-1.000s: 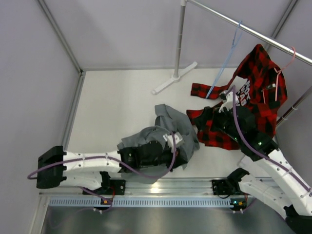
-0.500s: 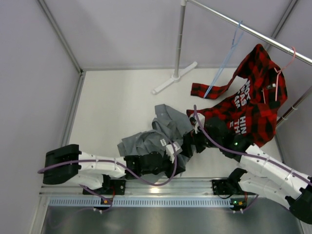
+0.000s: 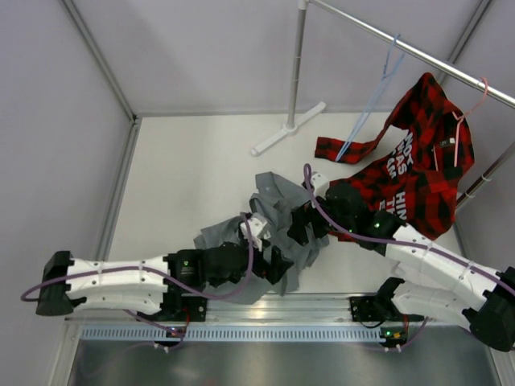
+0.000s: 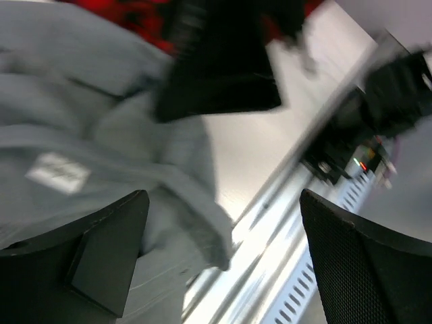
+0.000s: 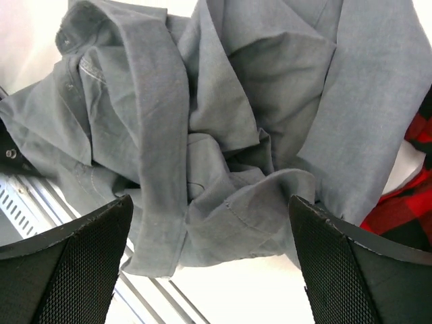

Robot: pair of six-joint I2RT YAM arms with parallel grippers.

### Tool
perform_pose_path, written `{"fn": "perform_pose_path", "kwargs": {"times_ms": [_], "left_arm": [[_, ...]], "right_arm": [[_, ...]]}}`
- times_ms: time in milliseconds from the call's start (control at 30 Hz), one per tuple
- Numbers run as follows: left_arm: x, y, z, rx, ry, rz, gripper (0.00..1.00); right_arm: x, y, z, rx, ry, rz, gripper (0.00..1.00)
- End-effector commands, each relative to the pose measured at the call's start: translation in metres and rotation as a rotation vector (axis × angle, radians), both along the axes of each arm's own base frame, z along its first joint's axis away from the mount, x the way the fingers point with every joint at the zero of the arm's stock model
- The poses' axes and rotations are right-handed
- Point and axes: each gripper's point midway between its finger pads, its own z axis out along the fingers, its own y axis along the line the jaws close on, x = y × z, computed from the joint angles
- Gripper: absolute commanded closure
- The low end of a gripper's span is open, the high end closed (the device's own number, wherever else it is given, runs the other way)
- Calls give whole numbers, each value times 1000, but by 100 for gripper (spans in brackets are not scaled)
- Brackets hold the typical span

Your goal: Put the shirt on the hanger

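The grey shirt (image 3: pixel 278 213) lies crumpled on the white table near its front edge. My left gripper (image 3: pixel 272 262) stands open at the shirt's near corner; in the left wrist view its jaws (image 4: pixel 223 260) are wide apart, with a fold of the shirt (image 4: pixel 101 155) drooping beside the left finger, the picture blurred. My right gripper (image 3: pixel 297 226) hovers open over the shirt's right side; the right wrist view shows the bunched shirt (image 5: pixel 223 135) below the gripper (image 5: pixel 216 266), held by neither finger. The light-blue hanger (image 3: pixel 378 88) hangs on the rail at the back right.
A red-and-black plaid shirt (image 3: pixel 410 173) on a pink hanger (image 3: pixel 471 108) hangs at the right and trails onto the table. The rack's pole (image 3: pixel 296 68) and foot (image 3: pixel 286 129) stand at the back. A metal rail (image 3: pixel 265 310) runs along the front edge.
The left gripper has opened and let go of the grey shirt, the arm shifting a little left. The right arm has swung left from the plaid shirt to over the grey shirt.
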Motion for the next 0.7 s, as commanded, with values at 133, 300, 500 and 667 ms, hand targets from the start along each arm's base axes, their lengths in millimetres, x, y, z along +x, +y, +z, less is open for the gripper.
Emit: {"fn": "perform_pose_path", "kwargs": {"times_ms": [133,300,500,667], "left_arm": [[67,135,2,61,-9,706,7],[84,187,-21,75,50,913,8],[100,195,-26,59,109,915,8],[109,193,-22,82,91,901,7]], "right_arm": [[2,34,50,73,-151,72,8],[-7,56,50,27,-178,98,15],[-5,79,16,-66,-148,114,24],[3,86,-16,-113,-131,93,35]]}}
